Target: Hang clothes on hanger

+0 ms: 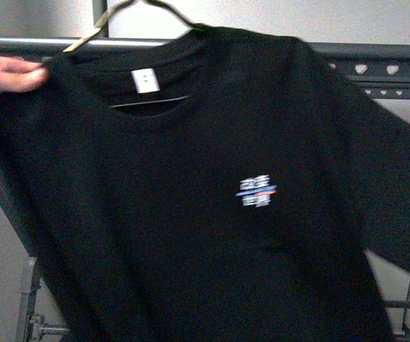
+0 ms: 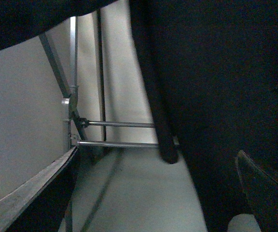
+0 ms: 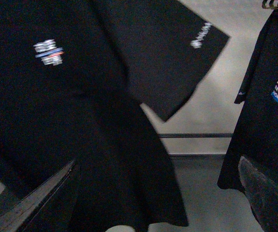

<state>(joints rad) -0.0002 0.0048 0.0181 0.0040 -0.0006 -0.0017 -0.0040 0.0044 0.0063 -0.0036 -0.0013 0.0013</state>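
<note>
The black T-shirt (image 1: 212,206) hangs on a wire hanger (image 1: 141,8) and fills the front view, chest logo (image 1: 256,191) and white neck label (image 1: 145,80) facing me. A person's hand (image 1: 6,75) holds its shoulder at the left. Neither gripper shows in the front view. In the left wrist view the shirt (image 2: 216,87) hangs in front of my open, empty left gripper (image 2: 158,193). In the right wrist view the shirt (image 3: 71,96) with its logo (image 3: 48,52) hangs in front of my open, empty right gripper (image 3: 163,193).
A grey metal rail (image 1: 376,53) runs behind the shirt with a perforated bracket (image 1: 390,75). Metal frame bars (image 2: 115,143) and pale floor show in the left wrist view. A second black shirt with printed lettering (image 3: 274,96) hangs at the edge of the right wrist view.
</note>
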